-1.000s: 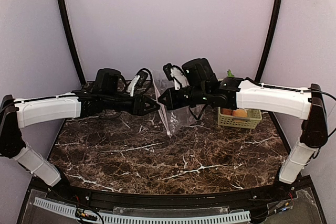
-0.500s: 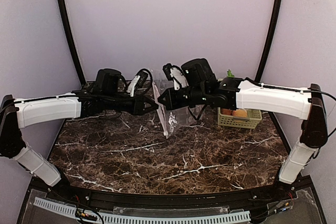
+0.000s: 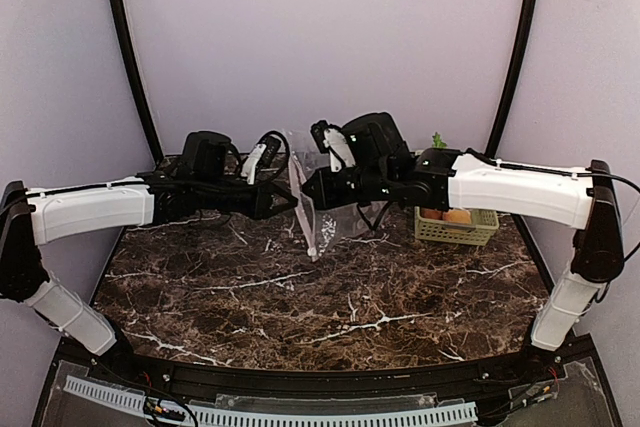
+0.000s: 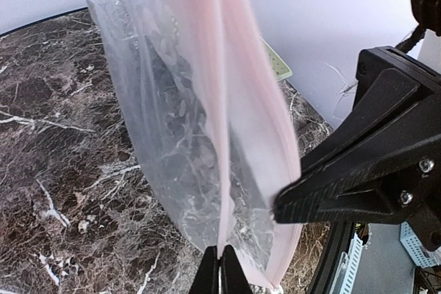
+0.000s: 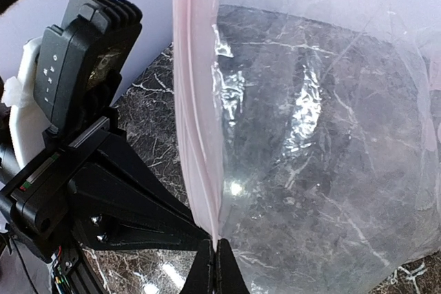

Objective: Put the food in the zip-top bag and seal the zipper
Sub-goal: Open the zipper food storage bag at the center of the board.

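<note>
Evidently clamped together on the zipper — left jaws pinching one pink lip, right jaws apparently the facing lip, tips almost meeting across the strip. Held the zip-top bag up between both jaws, clear film hanging below them and trailing under the right jaws; lower edge near the tabletop, touching or not impossible to tell. Looked like the mouth-opening step: needed a slow, straight pull apart, each grip on its own lip only, without tugging hard enough to slip off the thin strip. Found no food inside — only in the basket, well apart beyond the right jaws.
</note>
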Action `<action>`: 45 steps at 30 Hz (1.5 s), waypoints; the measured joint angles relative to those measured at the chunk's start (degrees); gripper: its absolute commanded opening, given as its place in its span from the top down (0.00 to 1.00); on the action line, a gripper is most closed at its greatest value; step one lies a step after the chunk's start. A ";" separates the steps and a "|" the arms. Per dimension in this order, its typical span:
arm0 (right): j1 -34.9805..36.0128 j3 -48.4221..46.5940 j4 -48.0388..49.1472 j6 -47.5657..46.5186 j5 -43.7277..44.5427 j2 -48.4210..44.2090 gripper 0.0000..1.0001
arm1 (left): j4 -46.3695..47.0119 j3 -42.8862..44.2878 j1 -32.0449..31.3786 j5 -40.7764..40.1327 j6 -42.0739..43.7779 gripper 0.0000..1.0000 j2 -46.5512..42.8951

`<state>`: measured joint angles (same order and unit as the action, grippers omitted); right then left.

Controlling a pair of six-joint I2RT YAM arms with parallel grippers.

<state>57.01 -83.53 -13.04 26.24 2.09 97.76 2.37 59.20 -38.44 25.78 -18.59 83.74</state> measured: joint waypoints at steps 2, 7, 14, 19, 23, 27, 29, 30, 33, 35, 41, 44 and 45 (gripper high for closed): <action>0.02 0.70 -0.09 0.07 1.49 -0.79 1.00 | -0.85 0.00 0.33 -1.11 -0.02 0.99 -0.09; 0.04 3.08 -0.76 0.44 6.01 -4.70 1.00 | -2.67 0.00 2.03 -3.96 -0.04 0.99 -0.11; 0.07 5.18 -0.83 0.61 11.54 -9.70 1.00 | -4.70 0.00 3.28 -8.31 -0.02 0.99 -0.90; 0.07 5.22 -0.85 0.20 11.80 -10.10 1.00 | -5.07 0.00 3.61 -9.86 0.00 0.98 -1.99; 0.52 4.96 -0.70 -0.48 10.75 -9.40 1.00 | -3.80 0.00 3.74 -8.09 0.22 0.87 -2.56; 1.97 3.50 -0.68 -0.90 9.75 -6.64 1.00 | -1.27 -0.11 3.78 -4.31 0.39 0.79 -3.23; 2.67 2.64 -0.68 -0.92 9.31 -5.07 1.00 | -0.20 -0.11 3.78 -2.69 0.39 0.75 -3.67; 2.91 2.36 -0.70 -0.92 9.16 -4.42 1.00 | 0.07 -0.11 3.78 -2.19 0.42 0.74 -3.87; 3.30 1.60 -0.74 -0.90 8.50 -3.06 1.00 | 0.72 -0.11 3.78 -0.96 0.42 0.67 -3.98; 3.43 1.18 -0.76 -0.90 8.13 -2.62 1.00 | 0.72 -0.11 3.78 -0.70 0.35 0.66 -3.98; 3.50 0.61 -0.76 -0.76 8.52 -2.49 1.00 | 0.11 -0.11 3.80 -1.33 0.24 0.73 -3.93; 3.54 0.61 -0.83 -0.48 9.79 -2.49 1.00 | 0.00 -0.11 3.78 -1.36 0.11 0.75 -3.58; 3.54 0.61 -0.85 -0.44 10.21 -2.49 1.00 | -0.02 -0.11 3.80 -1.33 -0.04 0.77 -3.28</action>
<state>60.55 -82.91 -13.89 25.80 12.29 95.26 2.35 59.09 -34.63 24.45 -18.63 80.47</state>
